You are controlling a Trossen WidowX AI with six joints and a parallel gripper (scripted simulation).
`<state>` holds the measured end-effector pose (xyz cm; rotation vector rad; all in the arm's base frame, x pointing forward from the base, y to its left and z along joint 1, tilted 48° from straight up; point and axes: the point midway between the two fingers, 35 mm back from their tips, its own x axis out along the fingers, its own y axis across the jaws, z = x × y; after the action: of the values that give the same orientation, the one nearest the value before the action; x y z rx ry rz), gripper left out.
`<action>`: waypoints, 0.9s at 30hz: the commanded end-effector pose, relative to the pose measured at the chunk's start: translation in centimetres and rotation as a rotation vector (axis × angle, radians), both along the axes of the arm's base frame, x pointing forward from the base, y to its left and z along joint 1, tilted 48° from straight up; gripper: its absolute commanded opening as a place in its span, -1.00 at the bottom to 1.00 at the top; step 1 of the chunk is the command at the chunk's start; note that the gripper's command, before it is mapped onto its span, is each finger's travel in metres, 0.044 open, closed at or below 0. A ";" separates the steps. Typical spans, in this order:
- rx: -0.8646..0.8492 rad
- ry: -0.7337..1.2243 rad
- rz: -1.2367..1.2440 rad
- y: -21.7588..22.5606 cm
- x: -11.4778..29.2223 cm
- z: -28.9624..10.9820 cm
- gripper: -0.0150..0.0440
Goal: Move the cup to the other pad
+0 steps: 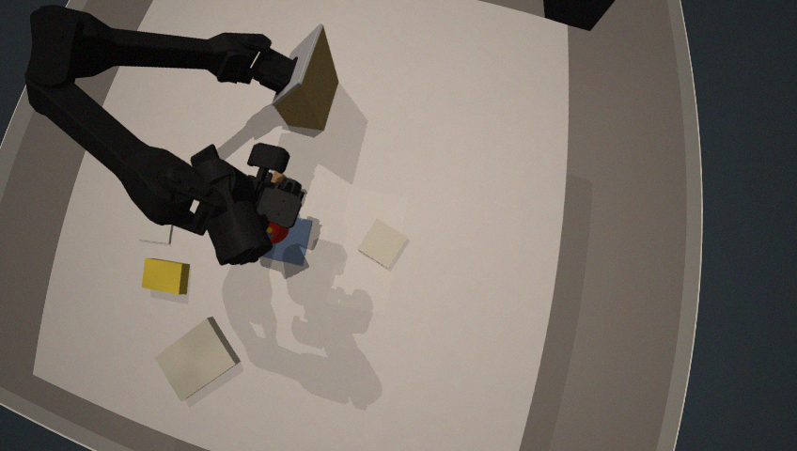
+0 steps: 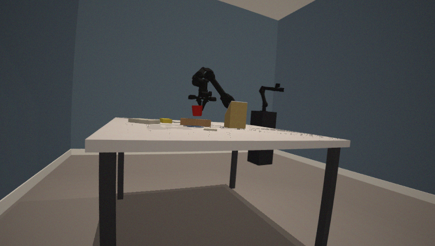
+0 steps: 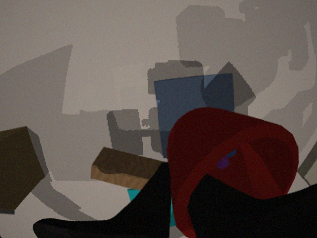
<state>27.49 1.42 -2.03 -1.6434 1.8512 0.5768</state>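
Note:
The red cup [image 1: 277, 233] [image 2: 196, 110] [image 3: 198, 129] hangs in the air above the blue pad [image 1: 304, 227] [image 3: 177, 99]. My gripper [image 2: 200, 106] [image 3: 174, 168] is shut on the cup's wall, with one dark finger inside the cup and one outside. The cup looks upright in the exterior view. A purple marble [image 3: 223, 163] and a bit of blue show inside it in the wrist view; a yellow marble [image 1: 269, 229] shows from above. The rest of the contents is hidden. A corner of the teal pad [image 3: 135, 194] shows beyond the wooden block, partly behind a finger.
The wooden block [image 1: 277, 177] [image 2: 195, 122] [image 3: 119, 171] lies between the pads. A tall tan block [image 1: 316, 92] [image 2: 238, 115] [image 3: 20, 169] stands beside the arm. A yellow block [image 1: 161, 274] [image 2: 165, 120], a large pale slab [image 1: 195, 357] [image 2: 143, 121] and a small pale tile [image 1: 382, 242] [image 2: 210, 129] lie around.

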 end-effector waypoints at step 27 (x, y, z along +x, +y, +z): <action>0.002 -0.003 -0.001 -1.4 -0.9 1.7 -0.49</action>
<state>26.85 0.32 -0.93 -1.6352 1.8540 0.5773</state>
